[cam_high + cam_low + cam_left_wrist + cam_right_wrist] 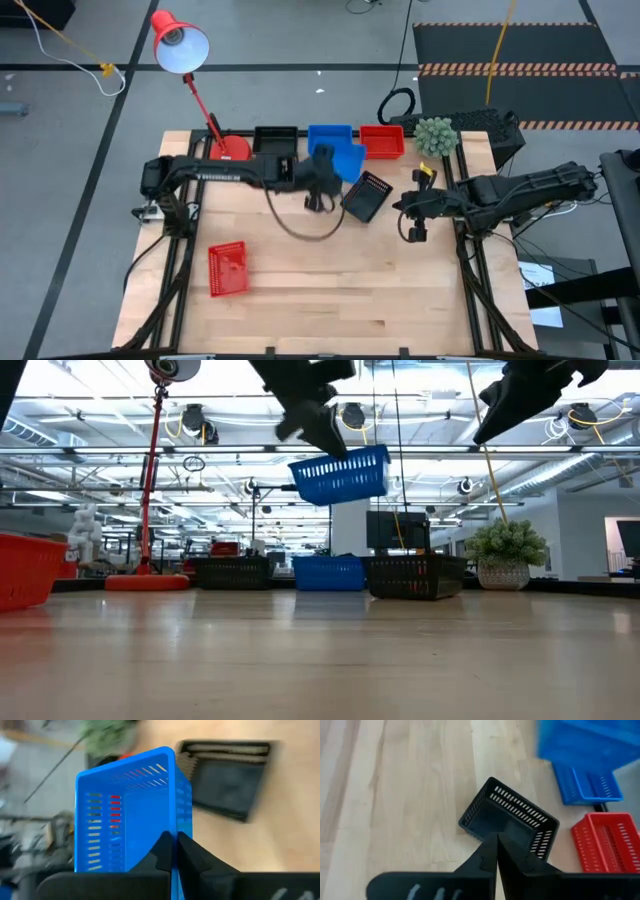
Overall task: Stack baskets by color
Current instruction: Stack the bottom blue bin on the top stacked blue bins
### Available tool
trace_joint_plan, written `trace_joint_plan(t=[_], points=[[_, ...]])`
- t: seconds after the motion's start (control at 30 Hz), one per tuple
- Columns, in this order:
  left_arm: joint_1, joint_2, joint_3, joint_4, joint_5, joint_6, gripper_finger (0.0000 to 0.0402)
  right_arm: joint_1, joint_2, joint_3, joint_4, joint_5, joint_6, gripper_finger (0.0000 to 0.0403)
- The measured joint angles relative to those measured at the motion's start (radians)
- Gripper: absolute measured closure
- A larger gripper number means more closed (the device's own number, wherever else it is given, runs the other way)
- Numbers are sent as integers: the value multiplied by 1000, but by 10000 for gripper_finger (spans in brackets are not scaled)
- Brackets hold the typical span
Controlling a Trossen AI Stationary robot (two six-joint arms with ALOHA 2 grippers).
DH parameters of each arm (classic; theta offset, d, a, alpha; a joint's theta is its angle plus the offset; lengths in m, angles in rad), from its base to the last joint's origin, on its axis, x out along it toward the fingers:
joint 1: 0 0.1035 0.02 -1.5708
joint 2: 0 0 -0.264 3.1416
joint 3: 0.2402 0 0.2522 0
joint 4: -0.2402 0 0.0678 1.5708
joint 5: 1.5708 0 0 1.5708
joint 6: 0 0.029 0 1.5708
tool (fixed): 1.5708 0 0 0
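Note:
My left gripper (pixel 330 172) is shut on a blue basket (pixel 340 475), high above the table's middle. Directly behind it on the table, a second blue basket (pixel 328 135) stands in the far row, between a black basket (pixel 275 140) and a red one (pixel 382 142). Another black basket (pixel 510 820) sits askew on the table near the middle. A red basket (pixel 227 268) rests at the near left. My right gripper (pixel 402 207) hangs shut and empty just right of the askew black basket, above the table. My left gripper pinches one side wall (pixel 174 837) of the blue basket at its rim, one finger (pixel 162 852) inside the basket and the other outside. The fingers slant down from the table's left. The basket is lifted clear and hangs slightly tilted, its opening upward.
A red desk lamp stands with its round base (pixel 232 148) at the far left, beside the black basket. A small potted plant (pixel 435 135) sits at the far right corner. A cable loop (pixel 300 225) hangs under my left arm. Bare wood lies along the near edge.

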Motion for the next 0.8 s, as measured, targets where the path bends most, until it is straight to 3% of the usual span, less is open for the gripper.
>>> trace_joint_plan(t=[0.4, 0.8], points=[[186, 5, 4, 103, -18, 36, 392, 0, -36, -73, 22, 37, -42, 399], [262, 141, 5, 188, 19, 61, 390, -1, -53, -73, 61, 36, -52, 399]])
